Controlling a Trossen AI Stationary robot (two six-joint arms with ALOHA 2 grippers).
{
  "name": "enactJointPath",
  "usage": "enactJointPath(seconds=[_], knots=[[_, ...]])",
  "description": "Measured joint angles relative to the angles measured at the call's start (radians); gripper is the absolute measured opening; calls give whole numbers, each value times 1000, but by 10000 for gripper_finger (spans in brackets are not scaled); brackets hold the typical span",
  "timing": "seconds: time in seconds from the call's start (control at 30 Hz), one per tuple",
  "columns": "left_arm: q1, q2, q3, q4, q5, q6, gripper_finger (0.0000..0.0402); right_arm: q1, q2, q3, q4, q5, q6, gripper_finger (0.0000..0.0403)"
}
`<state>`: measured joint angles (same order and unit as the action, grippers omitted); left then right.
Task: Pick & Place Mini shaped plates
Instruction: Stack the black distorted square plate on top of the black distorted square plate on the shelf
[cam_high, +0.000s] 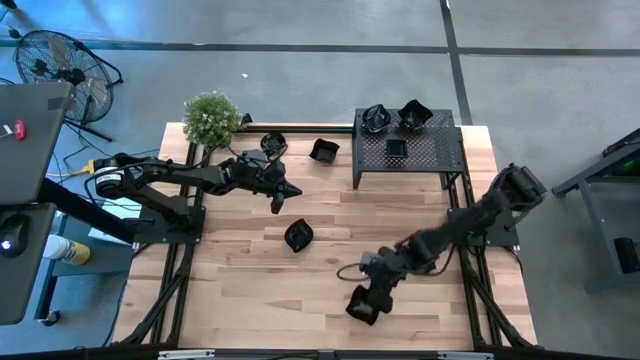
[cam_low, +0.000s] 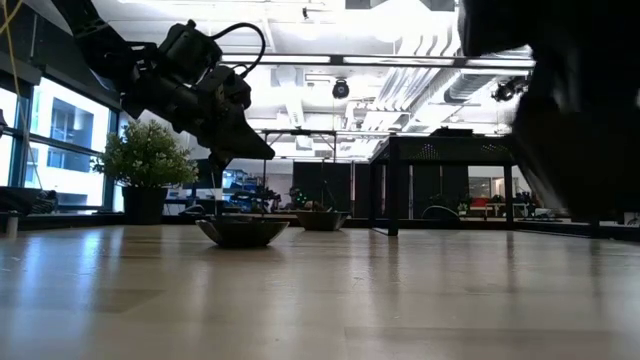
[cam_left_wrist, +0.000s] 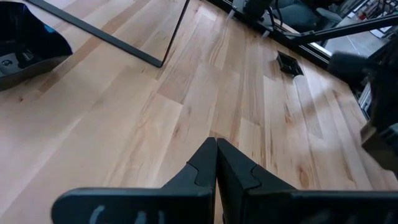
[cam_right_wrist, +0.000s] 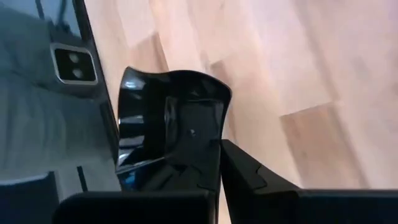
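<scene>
Right now, right gripper: clamped on a wavy-edged mini plate, low at the table's front edge.
Left gripper: fingers pressed together, empty, raised over bare wood.
Other plates: 1 mid-table, 2 near the back edge, 3 on the stand.

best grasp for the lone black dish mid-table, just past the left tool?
Take the mini dish by its raised rim, coming straight down from above. The low view shows it upright, a shallow bowl with a thin upturned edge, so one finger inside and one outside the wall should pinch it. The left tool hangs shut close behind it and would need to open first.
</scene>
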<state>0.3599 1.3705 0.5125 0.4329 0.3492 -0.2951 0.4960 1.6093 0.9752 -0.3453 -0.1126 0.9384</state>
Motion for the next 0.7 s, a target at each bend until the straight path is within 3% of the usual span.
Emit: enactJointPath(seconds=[0.17,0.3,0.5,0.7], knots=[[0,0,0,14,0,2,1,-113,-142,0,-85,-41,-23,2],[0,0,0,22,0,2,1,-280,-293,0,-151,-71,-58,4],[1,0,5,38,-56,-1,1,-656,-471,33,-243,-150,-235,2],[1,0,44,39,-147,-6,1,-1049,-414,289,-488,-231,-568,1]])
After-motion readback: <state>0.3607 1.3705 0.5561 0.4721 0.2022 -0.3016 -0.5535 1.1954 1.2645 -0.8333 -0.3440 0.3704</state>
